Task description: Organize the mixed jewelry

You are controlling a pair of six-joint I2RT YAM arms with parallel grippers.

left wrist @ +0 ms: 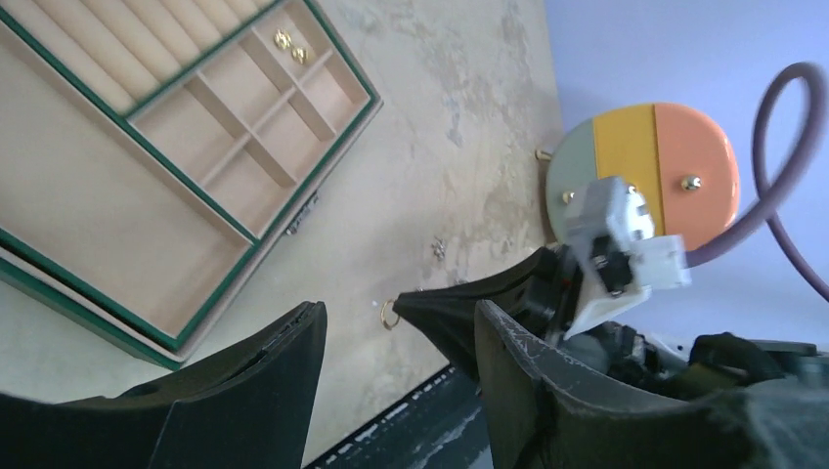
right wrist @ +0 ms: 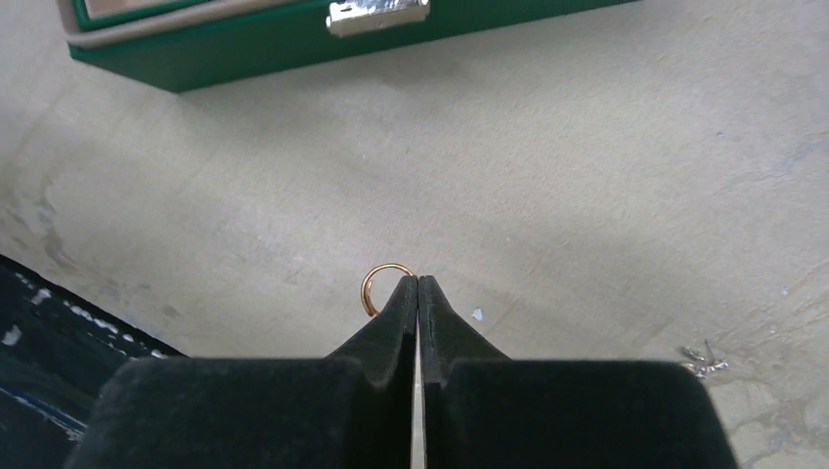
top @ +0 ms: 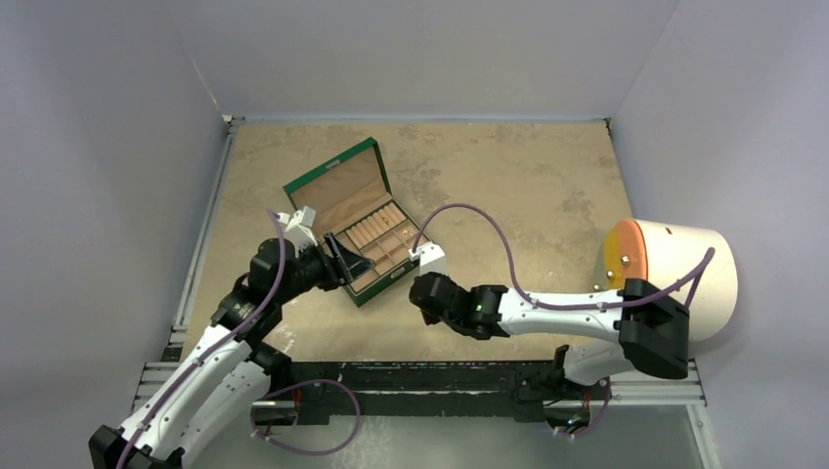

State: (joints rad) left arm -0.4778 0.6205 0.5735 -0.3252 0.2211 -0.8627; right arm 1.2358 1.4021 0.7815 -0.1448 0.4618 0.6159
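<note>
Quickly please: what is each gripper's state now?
The left gripper is open, holding nothing.
The right gripper is closed on a thin gold ring.

The box (top: 337, 191) sits left of the table (top: 547, 186) centre, a drum (top: 684, 274) at the right edge.
Two studs (left wrist: 283, 40) lie in a box compartment; a hoop (right wrist: 384, 267) is before the box, toward the near edge.

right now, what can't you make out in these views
- gold ring: too small to see in the top view; in the right wrist view the shut right gripper covers its side
- silver piece: too small and blurred to identify, left wrist view
- green box: cut off by the top edge, right wrist view
</note>
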